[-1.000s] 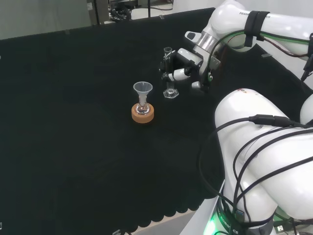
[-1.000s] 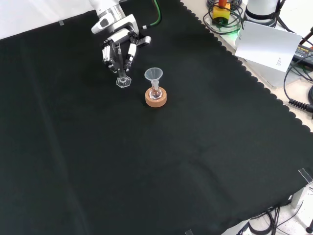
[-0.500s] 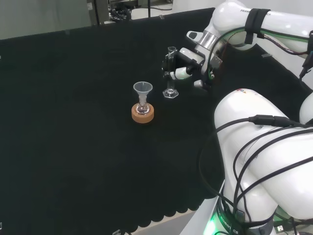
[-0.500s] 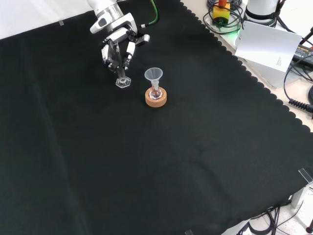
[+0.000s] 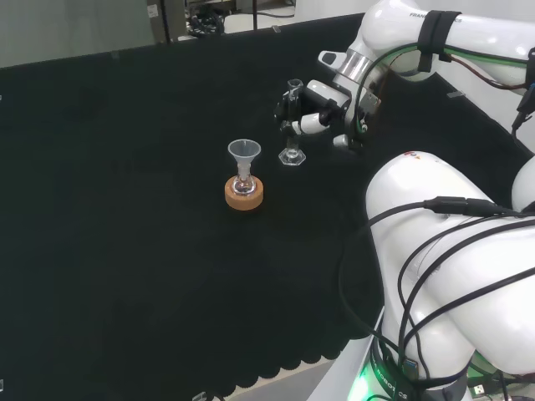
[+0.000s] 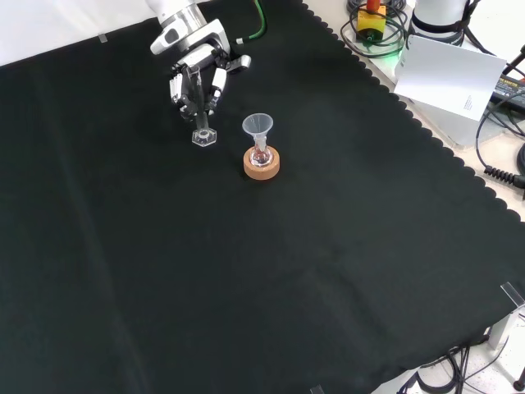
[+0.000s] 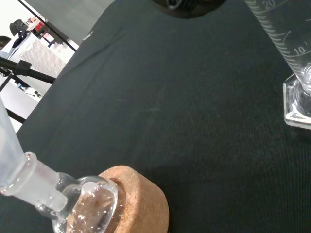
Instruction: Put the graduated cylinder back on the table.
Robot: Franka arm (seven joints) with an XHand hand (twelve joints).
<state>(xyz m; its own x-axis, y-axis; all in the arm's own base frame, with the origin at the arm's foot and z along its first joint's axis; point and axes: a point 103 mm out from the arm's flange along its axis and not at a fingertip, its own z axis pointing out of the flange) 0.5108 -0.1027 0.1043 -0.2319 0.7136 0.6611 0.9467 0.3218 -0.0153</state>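
The clear graduated cylinder (image 5: 292, 125) stands upright, its hexagonal foot (image 6: 203, 137) on the black cloth or just above it. The hand (image 5: 323, 107) is at its right in the head view, with fingers curled round the tube's upper part. In the front view the hand (image 6: 197, 75) comes down from the top and its fingers close on the tube above the foot. The wrist view has the cylinder's marked tube (image 7: 284, 41) and foot close by on the cloth.
A small round flask (image 7: 80, 206) with a funnel (image 5: 244, 151) in its neck sits on a cork ring (image 5: 245, 194), left of the cylinder in the head view. In the front view the cork ring (image 6: 262, 163) lies right of the cylinder. Open cloth surrounds them.
The cylinder went from slightly tilted to upright. The hand, still round the tube, shifted a little with it, and the foot moved slightly left in the front view.
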